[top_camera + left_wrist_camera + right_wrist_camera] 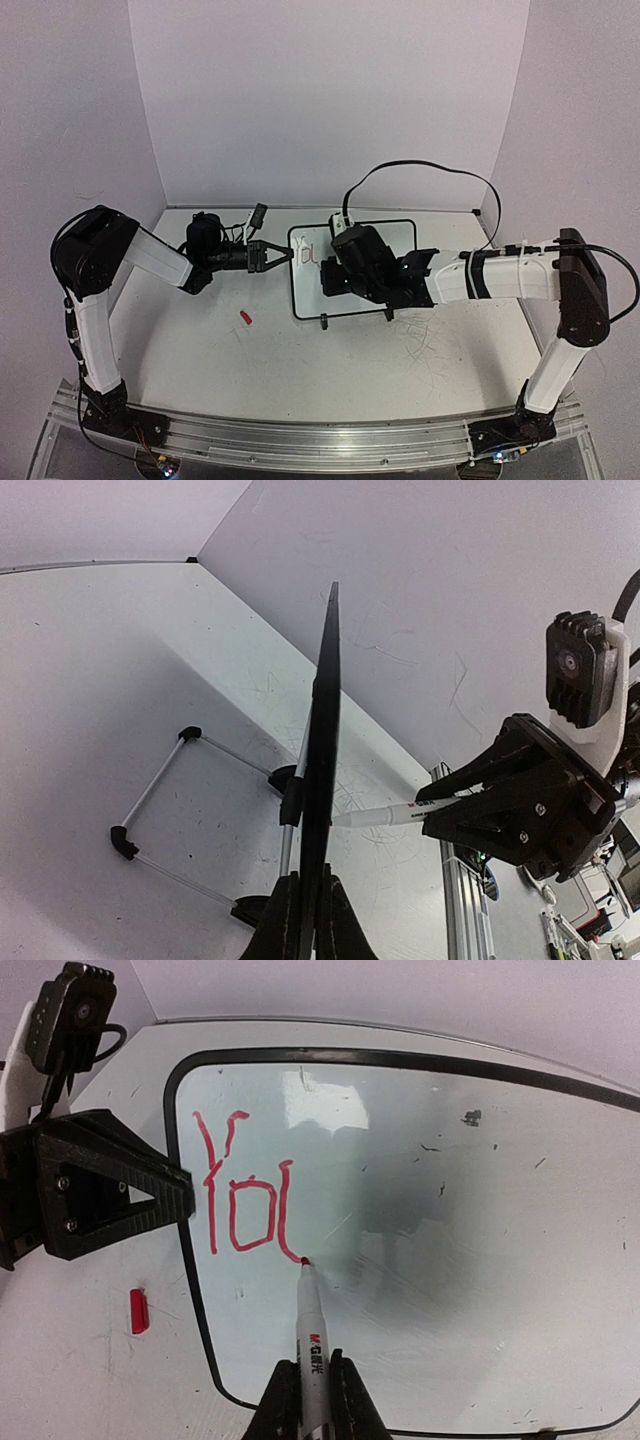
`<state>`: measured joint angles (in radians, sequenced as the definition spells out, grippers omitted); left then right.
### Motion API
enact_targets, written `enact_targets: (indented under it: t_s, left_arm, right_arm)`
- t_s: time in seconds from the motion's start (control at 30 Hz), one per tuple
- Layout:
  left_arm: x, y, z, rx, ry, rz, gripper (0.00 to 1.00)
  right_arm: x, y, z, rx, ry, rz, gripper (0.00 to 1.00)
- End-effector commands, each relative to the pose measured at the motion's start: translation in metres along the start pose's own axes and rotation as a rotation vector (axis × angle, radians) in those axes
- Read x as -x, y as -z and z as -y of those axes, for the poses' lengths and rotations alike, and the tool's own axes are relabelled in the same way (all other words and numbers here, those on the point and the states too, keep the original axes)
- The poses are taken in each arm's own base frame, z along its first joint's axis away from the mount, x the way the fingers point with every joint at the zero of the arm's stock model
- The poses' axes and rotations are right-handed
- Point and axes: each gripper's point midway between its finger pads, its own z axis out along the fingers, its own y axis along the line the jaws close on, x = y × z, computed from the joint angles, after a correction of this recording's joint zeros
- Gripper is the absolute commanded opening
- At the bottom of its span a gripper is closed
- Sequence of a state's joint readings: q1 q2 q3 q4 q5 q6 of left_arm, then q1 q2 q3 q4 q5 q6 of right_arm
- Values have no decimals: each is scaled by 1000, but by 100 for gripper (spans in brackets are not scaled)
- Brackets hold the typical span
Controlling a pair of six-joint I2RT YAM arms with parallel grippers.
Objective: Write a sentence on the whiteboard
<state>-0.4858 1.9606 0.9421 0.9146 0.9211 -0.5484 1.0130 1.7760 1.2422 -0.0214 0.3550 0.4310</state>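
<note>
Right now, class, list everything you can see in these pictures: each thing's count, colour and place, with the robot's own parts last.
whiteboard: one, white with black frame, propped upright at mid-table
writing: one line, red, upper left of the board, reading "Yo" plus a started stroke
marker: one, white barrel with red tip, tip on the board at the end of the writing
cap: one, red, lying on the table left of the board
cable: one, black, looping above the right arm
table: one, scuffed grey-white
left gripper: one, black, shut on the board's left edge
right gripper: one, black, shut on the marker
</note>
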Motion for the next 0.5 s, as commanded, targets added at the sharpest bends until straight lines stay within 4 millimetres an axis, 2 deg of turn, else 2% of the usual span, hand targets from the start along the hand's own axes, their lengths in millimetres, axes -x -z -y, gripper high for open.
enact_targets:
  t_s: [0.0, 0.47]
  left_arm:
    - [22, 0, 28, -68, -57, 18, 0]
    - [21, 0, 28, -67, -57, 17, 0]
  right_arm:
    - [36, 6, 6, -35, -17, 84, 0]
    - [53, 3, 12, -46, -11, 111, 0]
